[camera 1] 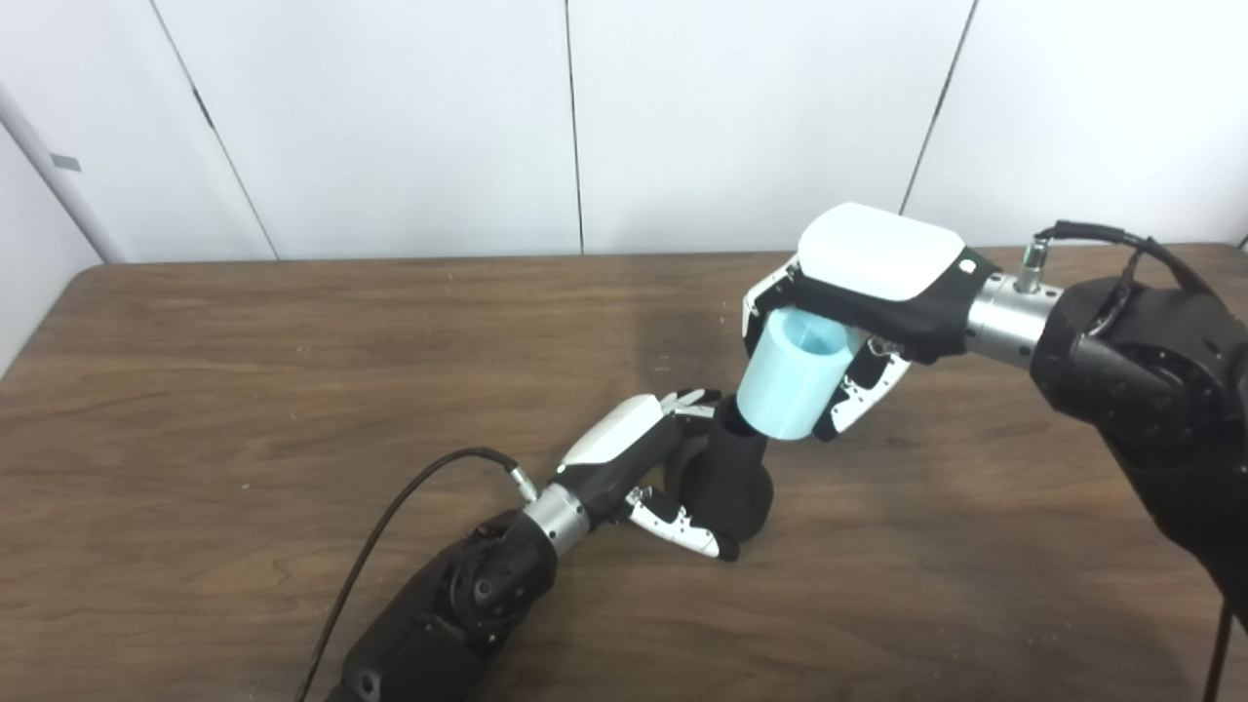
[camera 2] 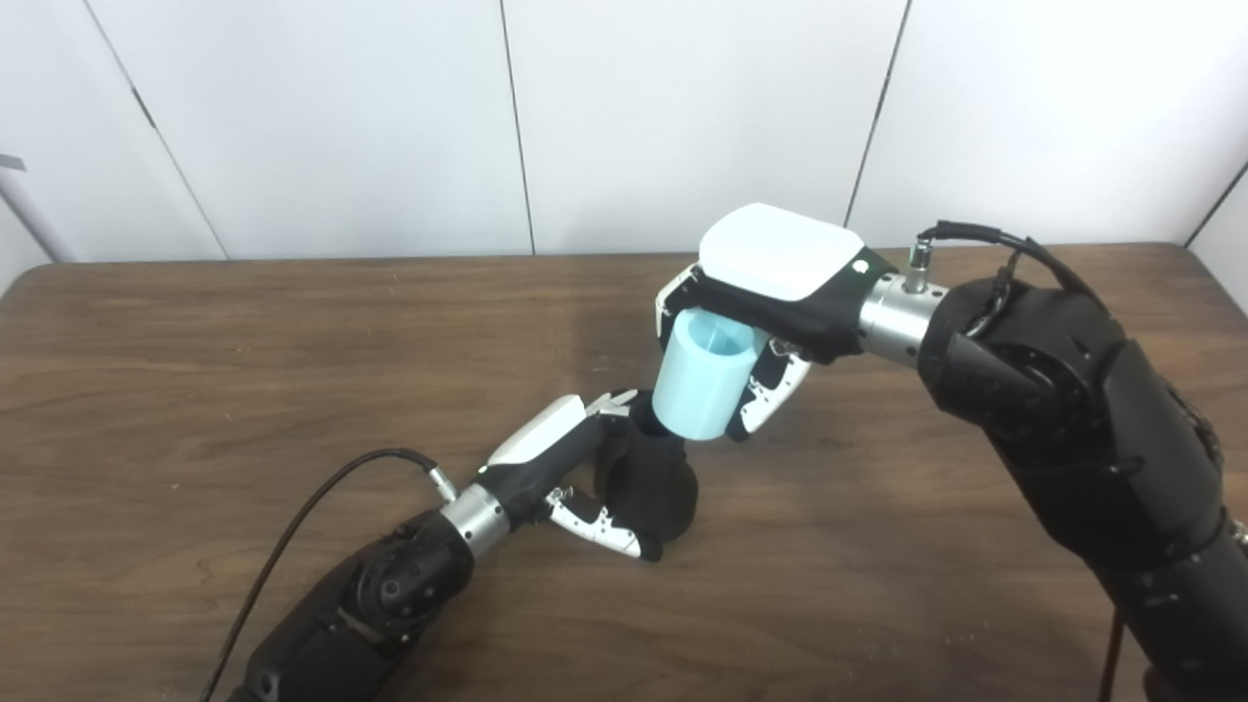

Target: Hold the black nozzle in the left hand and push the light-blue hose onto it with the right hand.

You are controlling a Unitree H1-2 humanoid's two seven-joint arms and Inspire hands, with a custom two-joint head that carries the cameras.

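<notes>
The black nozzle point(camera 1: 731, 478) stands on the wooden table point(camera 1: 292, 390) near the middle, its wide base down and its narrow neck pointing up. My left hand point(camera 1: 643, 458) is part open around the nozzle's body from the left. The light-blue hose point(camera 1: 795, 375), a short hollow cylinder, is tilted with its lower end meeting the nozzle's neck. My right hand point(camera 1: 868, 292) is shut on the hose from above and the right. In the right eye view the hose point(camera 2: 704, 375) hides the top of the nozzle point(camera 2: 653, 483).
White wall panels point(camera 1: 390, 117) rise behind the table's far edge. A black cable point(camera 1: 390, 526) trails from my left wrist across the table. My right forearm point(camera 1: 1150, 390) reaches in from the right side.
</notes>
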